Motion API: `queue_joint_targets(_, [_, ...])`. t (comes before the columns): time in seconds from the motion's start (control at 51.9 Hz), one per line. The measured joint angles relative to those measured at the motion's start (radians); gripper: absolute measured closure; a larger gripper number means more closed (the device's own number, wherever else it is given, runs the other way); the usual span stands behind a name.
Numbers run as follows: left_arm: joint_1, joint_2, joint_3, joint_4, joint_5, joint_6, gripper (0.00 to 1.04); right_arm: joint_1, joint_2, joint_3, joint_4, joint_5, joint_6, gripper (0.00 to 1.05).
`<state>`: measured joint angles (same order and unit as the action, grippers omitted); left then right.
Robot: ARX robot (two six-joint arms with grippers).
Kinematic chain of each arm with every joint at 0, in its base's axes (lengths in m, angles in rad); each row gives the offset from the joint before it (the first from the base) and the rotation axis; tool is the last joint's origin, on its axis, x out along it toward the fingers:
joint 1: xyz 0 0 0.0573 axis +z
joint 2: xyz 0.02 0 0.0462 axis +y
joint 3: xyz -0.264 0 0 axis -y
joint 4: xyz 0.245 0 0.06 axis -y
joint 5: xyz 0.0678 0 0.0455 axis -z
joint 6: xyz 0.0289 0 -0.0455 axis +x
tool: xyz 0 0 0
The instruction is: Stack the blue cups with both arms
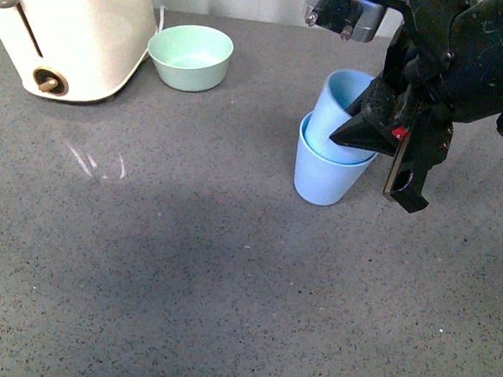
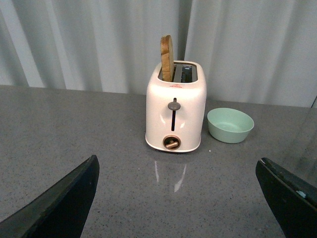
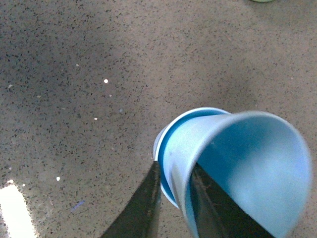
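Cups sit at about two o'clock on the grey counter [image 1: 186,262]: the lower blue cup [image 1: 319,178] stands upright, and the upper blue cup [image 1: 339,104] rests tilted inside it, leaning toward one o'clock. The right gripper [image 1: 346,135] pinches the upper cup's wall near the rim. The left gripper [image 2: 177,166] is spread wide and empty, facing the toaster [image 2: 175,111] and mint bowl [image 2: 230,125]. Both cups look light, stiff and smooth, so they probably tip easily. The rim wall seems the best hold, with the lower cup steadied at its side.
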<state>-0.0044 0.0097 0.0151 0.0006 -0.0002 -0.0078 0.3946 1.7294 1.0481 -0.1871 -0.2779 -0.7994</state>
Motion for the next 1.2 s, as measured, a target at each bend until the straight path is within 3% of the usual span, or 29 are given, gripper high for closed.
queue_joint_targets(0.212, [0.000,0.000,0.000,0.000,0.000,0.000,0.09,-0.038,-0.062,-0.036,0.111,0.035,0.040,0.46])
queue_joint_targets(0.443, [0.000,0.000,0.000,0.000,0.000,0.000,0.09,-0.109,-0.269,-0.210,0.279,0.048,0.156,0.12])
queue_joint_targets(0.501, [0.000,0.000,0.000,0.000,0.000,0.000,0.09,-0.134,-0.341,-0.265,0.319,0.047,0.210,0.07])
queue_joint_targets(0.656, [0.000,0.000,0.000,0.000,0.000,0.000,0.09,-0.193,-0.542,-0.406,0.373,0.051,0.378,0.09])
queue_joint_targets(0.675, [0.000,0.000,0.000,0.000,0.000,0.000,0.09,-0.193,-0.548,-0.412,0.382,0.066,0.396,0.09])
queue_joint_targets(0.79, [0.000,0.000,0.000,0.000,0.001,0.000,0.09,-0.173,-0.584,-0.568,0.757,0.395,0.613,0.27])
queue_joint_targets(0.848, [0.000,0.000,0.000,0.000,0.000,0.000,0.09,-0.186,-0.602,-0.634,0.859,0.457,0.676,0.36])
queue_joint_targets(1.195, [0.000,0.000,0.000,0.000,0.000,0.000,0.09,-0.280,-0.821,-0.865,0.903,0.386,0.785,1.03])
